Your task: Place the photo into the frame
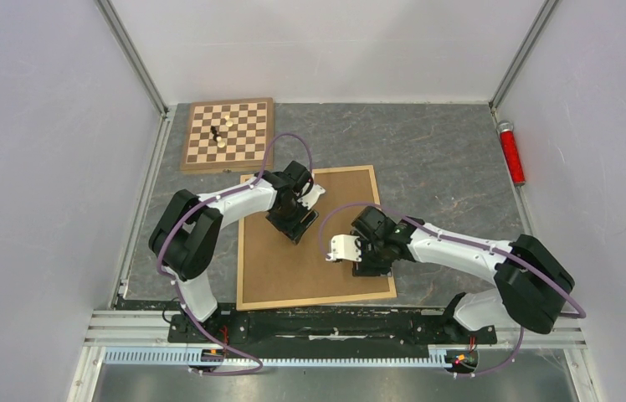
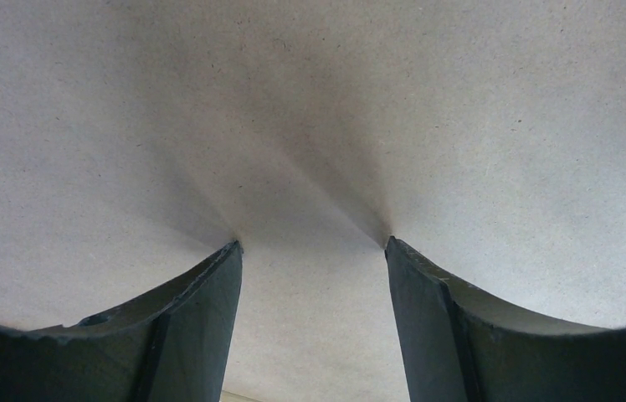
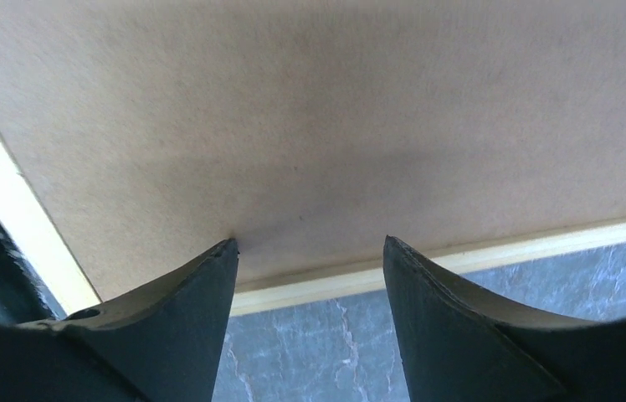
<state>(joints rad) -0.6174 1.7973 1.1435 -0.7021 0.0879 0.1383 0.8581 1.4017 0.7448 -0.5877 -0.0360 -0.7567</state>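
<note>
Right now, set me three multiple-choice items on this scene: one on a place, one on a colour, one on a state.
1. The chessboard lies on the table at its: A far left; B near right; C middle.
2. The cylinder by the right wall is: A blue; B red; C green.
3. The left tool is: A shut tight; B open over the brown board; C out of view.

Key: 1 A, the top view shows it in the far left corner. 2 B, it is plainly red. 3 B, its fingers stand apart with only bare board between them.
</note>
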